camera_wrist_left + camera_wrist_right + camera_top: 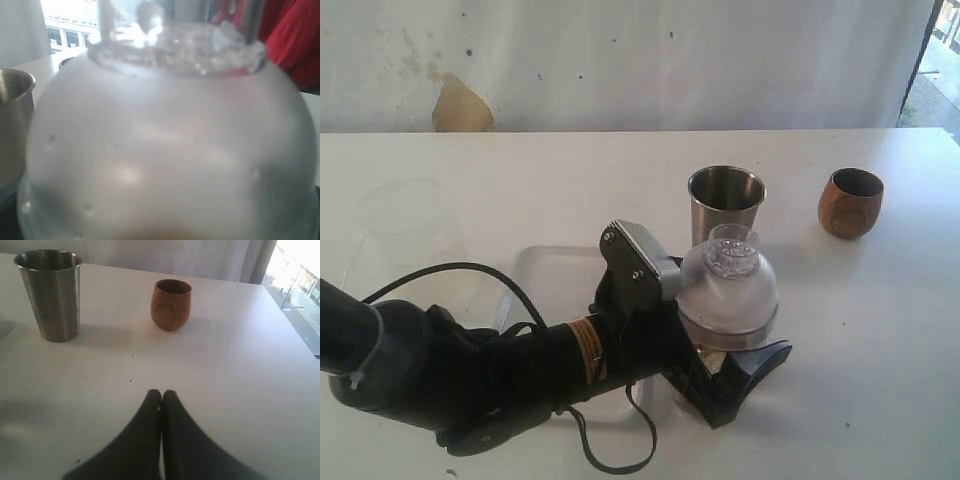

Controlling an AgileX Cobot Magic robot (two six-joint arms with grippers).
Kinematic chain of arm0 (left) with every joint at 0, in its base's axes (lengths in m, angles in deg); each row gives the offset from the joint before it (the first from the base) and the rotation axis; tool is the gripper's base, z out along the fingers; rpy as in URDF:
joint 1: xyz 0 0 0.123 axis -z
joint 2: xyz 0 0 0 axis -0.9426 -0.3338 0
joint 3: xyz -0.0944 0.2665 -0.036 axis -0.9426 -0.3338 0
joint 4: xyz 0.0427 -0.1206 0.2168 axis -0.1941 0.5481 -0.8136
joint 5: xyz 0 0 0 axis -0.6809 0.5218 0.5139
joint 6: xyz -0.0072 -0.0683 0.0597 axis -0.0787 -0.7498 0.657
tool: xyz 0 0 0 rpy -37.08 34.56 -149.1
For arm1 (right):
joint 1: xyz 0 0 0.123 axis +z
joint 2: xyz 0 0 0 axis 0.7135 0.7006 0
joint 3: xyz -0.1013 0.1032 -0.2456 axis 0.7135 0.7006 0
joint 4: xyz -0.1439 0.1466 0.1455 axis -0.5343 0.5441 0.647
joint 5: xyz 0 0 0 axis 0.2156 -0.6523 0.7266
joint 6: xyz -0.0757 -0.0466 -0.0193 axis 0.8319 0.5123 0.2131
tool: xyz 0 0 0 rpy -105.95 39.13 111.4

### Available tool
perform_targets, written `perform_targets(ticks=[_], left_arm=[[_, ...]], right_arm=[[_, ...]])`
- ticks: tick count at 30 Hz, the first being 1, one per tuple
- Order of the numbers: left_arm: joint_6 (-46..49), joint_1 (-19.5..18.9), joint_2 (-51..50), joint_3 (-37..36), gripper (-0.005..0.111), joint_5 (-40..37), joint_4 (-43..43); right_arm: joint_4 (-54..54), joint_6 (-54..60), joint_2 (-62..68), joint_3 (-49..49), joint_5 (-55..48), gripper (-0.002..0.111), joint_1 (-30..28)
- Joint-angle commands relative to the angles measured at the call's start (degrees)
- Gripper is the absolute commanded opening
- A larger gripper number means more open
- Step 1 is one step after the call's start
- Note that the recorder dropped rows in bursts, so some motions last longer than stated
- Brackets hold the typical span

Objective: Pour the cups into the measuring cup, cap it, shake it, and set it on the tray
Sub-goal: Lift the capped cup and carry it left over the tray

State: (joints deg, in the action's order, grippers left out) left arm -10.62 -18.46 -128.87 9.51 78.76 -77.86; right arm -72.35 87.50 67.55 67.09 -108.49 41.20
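A frosted dome lid (728, 290) sits on top of the measuring cup, whose clear body is mostly hidden behind my left gripper (740, 362). The gripper's dark fingers (765, 358) straddle the cup just under the lid, at the right end of the white tray (548, 268). The jaws stand wide; no squeeze shows. In the left wrist view the lid (165, 150) fills the picture and hides the fingers. The steel tumbler (726, 203) (50, 295) stands upright just behind. The wooden cup (850, 202) (171, 304) stands to its right. My right gripper (161, 393) is shut and empty, held well above the table.
A faint cloudy plastic container (400, 225) stands at the left of the table. My left arm and its black cable (470, 268) lie across the tray's front. A white curtain hangs behind the table.
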Motion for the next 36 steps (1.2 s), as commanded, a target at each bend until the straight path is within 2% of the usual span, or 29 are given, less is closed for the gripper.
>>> perform_targets(ticks=[1,4,6,10,14,16,22,26,30,32,34,36], left_arm=[[-0.2,0.0,0.1,0.2,0.105,0.7,0.3],[0.1,0.0,0.1,0.2,0.1,-0.5,0.3],[0.1,0.0,0.1,0.2,0.089,-1.2,0.3],[0.1,0.0,0.1,0.2,0.057,-4.4,0.3],[0.0,0.0,0.1,0.2,0.013,-8.9,0.3],[-0.2,0.0,0.1,0.2,0.0,-9.3,0.1],[-3.5,0.0,0.7,0.2,0.0,-7.4,-0.8],[-4.2,0.0,5.3,0.2,0.0,-1.9,-3.7],[-11.2,0.0,12.3,0.2,0.0,-0.6,-7.1],[-11.2,0.0,16.7,0.2,0.0,-3.9,-11.7],[-6.8,0.0,21.4,0.2,0.0,-11.6,-12.5],[0.1,-1.2,24.6,0.2,0.0,-19.6,-5.7]], right_arm=[[0.0,0.3,-0.3,0.3,0.0,0.0,-0.4],[0.0,0.3,-0.3,0.3,0.0,0.0,-0.4],[0.0,0.3,-0.3,0.3,0.0,0.0,-0.4],[0.0,0.3,-0.3,0.3,0.0,0.0,-0.4],[0.0,0.3,-0.3,0.3,0.0,0.0,-0.4],[0.0,0.3,-0.3,0.3,0.0,0.0,-0.4],[0.0,0.3,-0.3,0.3,0.0,0.0,-0.4],[0.0,0.3,-0.3,0.3,0.0,0.0,-0.4],[0.0,0.3,-0.3,0.3,0.0,0.0,-0.4],[0.0,0.3,-0.3,0.3,0.0,0.0,-0.4],[0.0,0.3,-0.3,0.3,0.0,0.0,-0.4],[0.0,0.3,-0.3,0.3,0.0,0.0,-0.4]])
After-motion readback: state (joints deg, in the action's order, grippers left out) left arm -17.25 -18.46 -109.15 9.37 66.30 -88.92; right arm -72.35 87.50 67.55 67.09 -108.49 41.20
